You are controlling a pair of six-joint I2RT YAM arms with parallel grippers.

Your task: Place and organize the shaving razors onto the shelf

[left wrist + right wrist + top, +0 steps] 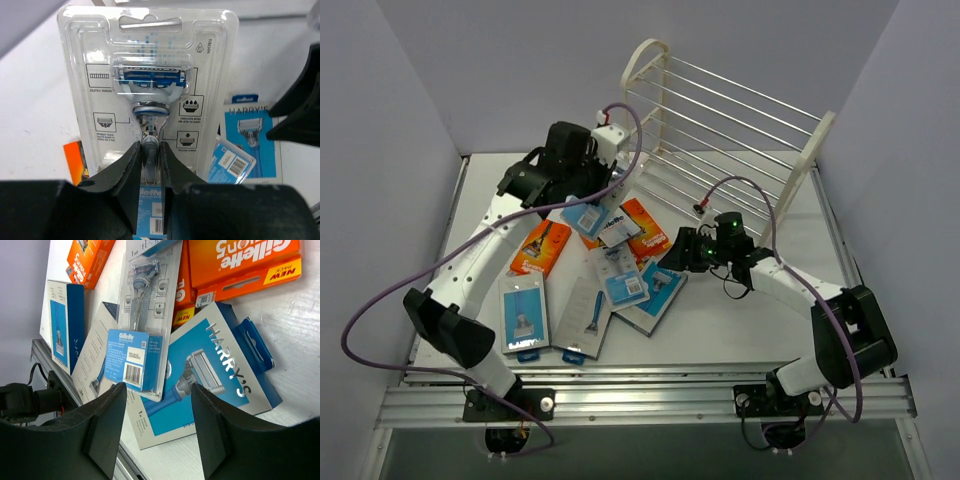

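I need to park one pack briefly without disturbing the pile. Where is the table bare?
Bare table lies between the Harry's box and the right arm, and again right of that arm, before the right end of the shelf. No pack shows on it. Crowded: centre-left, where razor packs overlap from the left gripper to the right gripper.

We see the left arm (480,240) fold back at its elbow by the left edge of the counter (720,335), then reach toward the left end of the shelf with its wrist tipped down. The left gripper (150,160) is clamped on the bottom of a clear razor pack (147,75). The right arm (790,285) stretches low from the near-right corner toward the middle. The right gripper (157,412) has its jaws apart, with nothing between them.
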